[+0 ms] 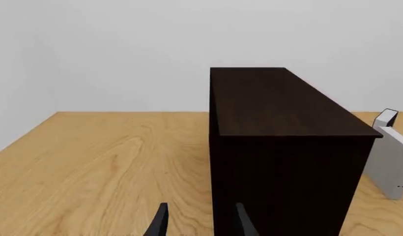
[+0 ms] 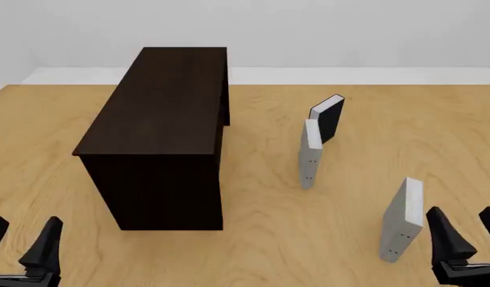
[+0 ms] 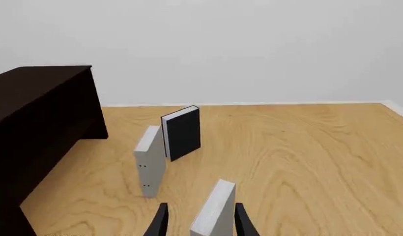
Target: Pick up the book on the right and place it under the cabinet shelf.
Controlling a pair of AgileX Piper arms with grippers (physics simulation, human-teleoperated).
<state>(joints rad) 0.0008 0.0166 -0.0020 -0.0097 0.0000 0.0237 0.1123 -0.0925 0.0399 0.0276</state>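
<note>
The book on the right [image 2: 402, 220], light grey with white page edges and dark dots on its spine, stands upright near the table's front right. In the right wrist view the book [image 3: 213, 212] stands just ahead of my open, empty right gripper [image 3: 201, 221], in line with the gap between its fingers. In the front view the right gripper [image 2: 462, 216] is just right of the book and not touching it. The dark cabinet shelf [image 2: 161, 119] stands left of centre; it also shows in the left wrist view [image 1: 280, 147]. My left gripper [image 2: 25, 226] is open and empty near the front left, short of the cabinet.
A second grey book [image 2: 309, 153] stands upright mid-table, with a black-covered book [image 2: 328, 116] standing just behind it. Both show in the right wrist view, the grey one [image 3: 149, 160] and the black one [image 3: 183, 132]. A white wall lies beyond the table's far edge.
</note>
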